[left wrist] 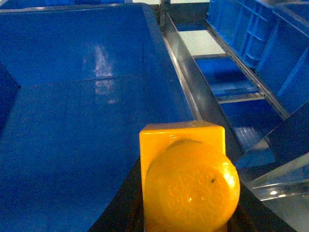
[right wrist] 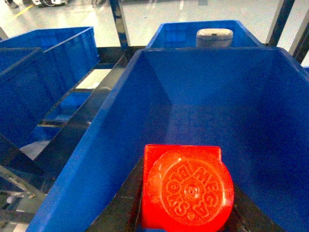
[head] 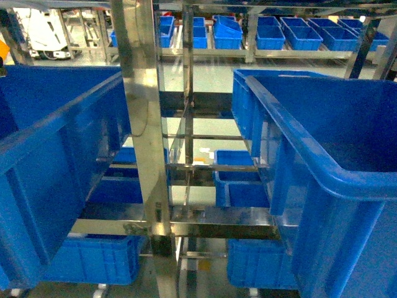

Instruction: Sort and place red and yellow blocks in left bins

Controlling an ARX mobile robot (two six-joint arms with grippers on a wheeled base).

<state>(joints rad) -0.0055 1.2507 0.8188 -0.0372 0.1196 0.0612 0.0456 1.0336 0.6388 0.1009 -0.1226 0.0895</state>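
The left pincer (left wrist: 188, 212) pinches the yellow block (left wrist: 186, 179), stud toward the camera, above the near wall of a blue crate (left wrist: 72, 96), placed to drop it inside. The right pincer (right wrist: 186, 212) likewise clamps the red block (right wrist: 186, 186) over another blue crate (right wrist: 270, 111), right of the steel rack post (head: 146, 149); that looks like the wrong side for a left-bin drop.

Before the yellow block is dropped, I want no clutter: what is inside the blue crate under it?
In the left wrist view, the blue crate shows only bare floor and walls. The yellow block in the left gripper hides its near corner.
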